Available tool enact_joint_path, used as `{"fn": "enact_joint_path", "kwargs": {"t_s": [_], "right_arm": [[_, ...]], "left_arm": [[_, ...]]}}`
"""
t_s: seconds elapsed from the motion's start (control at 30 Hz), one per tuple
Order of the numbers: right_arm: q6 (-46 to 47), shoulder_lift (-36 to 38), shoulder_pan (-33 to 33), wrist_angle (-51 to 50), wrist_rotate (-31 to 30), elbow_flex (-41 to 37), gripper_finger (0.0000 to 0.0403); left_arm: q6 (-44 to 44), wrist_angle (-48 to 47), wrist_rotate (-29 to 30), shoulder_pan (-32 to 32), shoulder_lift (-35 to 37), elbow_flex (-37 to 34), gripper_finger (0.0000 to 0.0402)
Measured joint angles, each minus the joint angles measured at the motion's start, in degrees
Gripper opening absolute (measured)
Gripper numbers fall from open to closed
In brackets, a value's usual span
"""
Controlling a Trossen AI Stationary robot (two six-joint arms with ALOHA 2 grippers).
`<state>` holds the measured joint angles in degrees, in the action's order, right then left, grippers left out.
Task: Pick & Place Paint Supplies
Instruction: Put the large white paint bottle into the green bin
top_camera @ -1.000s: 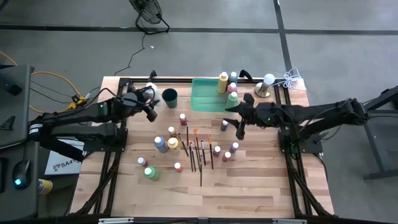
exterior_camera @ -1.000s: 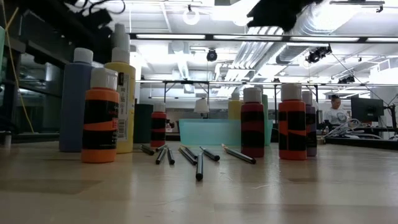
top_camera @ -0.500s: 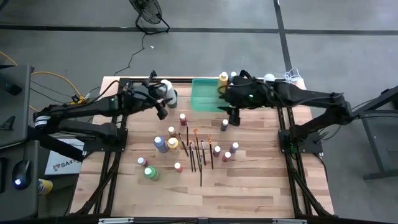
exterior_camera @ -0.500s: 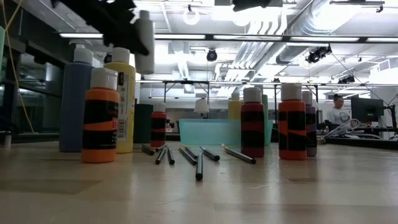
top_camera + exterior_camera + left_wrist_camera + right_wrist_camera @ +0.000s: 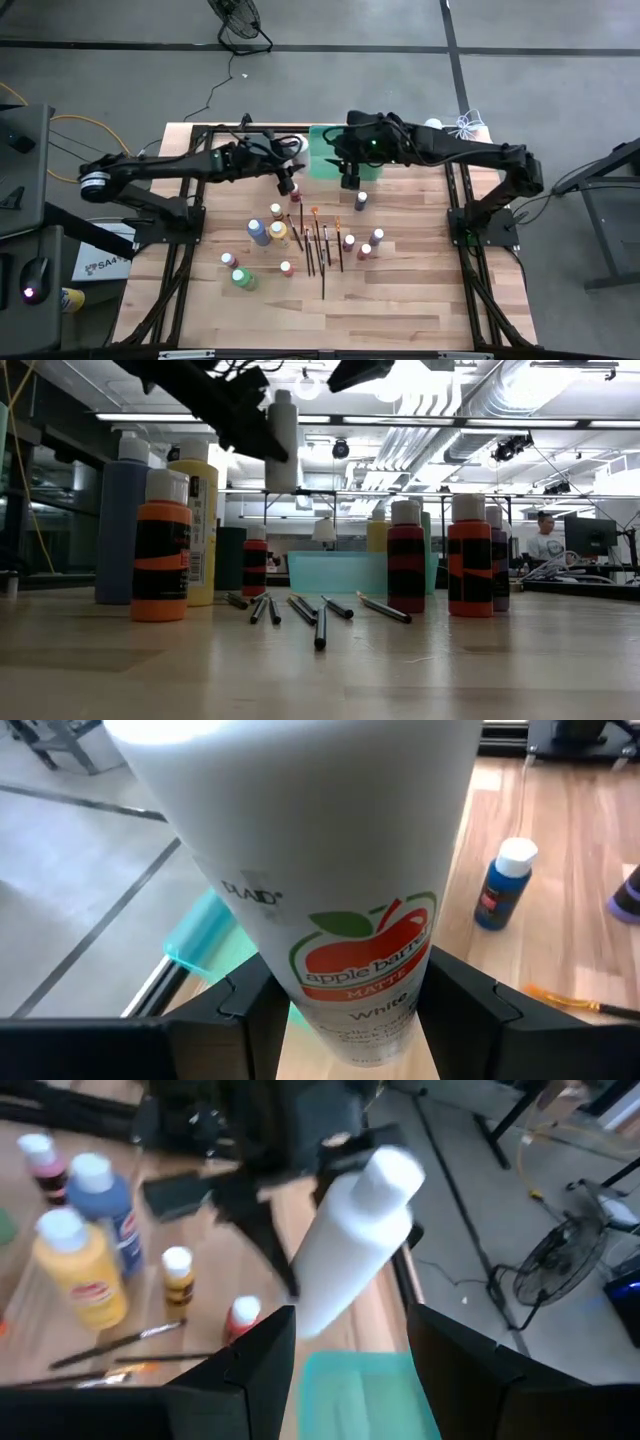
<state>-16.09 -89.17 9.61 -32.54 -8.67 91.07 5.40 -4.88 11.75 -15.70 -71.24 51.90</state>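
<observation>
Left hand (image 5: 285,163) now carries its gripped white paint bottle (image 5: 330,870) over beside the green tray (image 5: 325,160); right hand (image 5: 347,178) hovers empty, half-open.

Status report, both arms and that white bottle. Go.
Left gripper shut on white bottle, aloft near green tray. Right gripper open, empty, over tray. Right arm close beside bottle's path.

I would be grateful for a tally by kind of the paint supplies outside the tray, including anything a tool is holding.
Bottles standing on the table: 11
White bottle held in the left tool: 1
Brushes lying on the table: 7, as best the overlapping handles allow
Total: 19
</observation>
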Motion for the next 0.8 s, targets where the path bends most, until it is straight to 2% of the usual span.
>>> {"fn": "enact_joint_path", "kwargs": {"t_s": [0.1, 0.27, 0.7, 0.8], "right_arm": [[-0.2, -0.6, 1.0, 3.6, 0.4, 0.0, 0.0188], [0.5, -1.9, 2.4, 8.8, 5.4, 0.0, 0.0188], [0.9, -7.2, 5.5, 15.2, 9.6, -0.1, 0.0188], [2.3, -7.6, 6.0, 16.9, 13.1, -0.1, 0.0188]], "left_arm": [[0.0, 1.3, -0.9, 0.0, -1.3, 0.0, 0.0179], [0.0, 2.2, -0.9, 0.0, -1.8, 0.0, 0.0179], [0.2, 1.8, -0.9, 0.0, -1.8, 0.0, 0.0179], [0.4, 1.9, -0.9, 0.0, -1.8, 0.0, 0.0179]]}}
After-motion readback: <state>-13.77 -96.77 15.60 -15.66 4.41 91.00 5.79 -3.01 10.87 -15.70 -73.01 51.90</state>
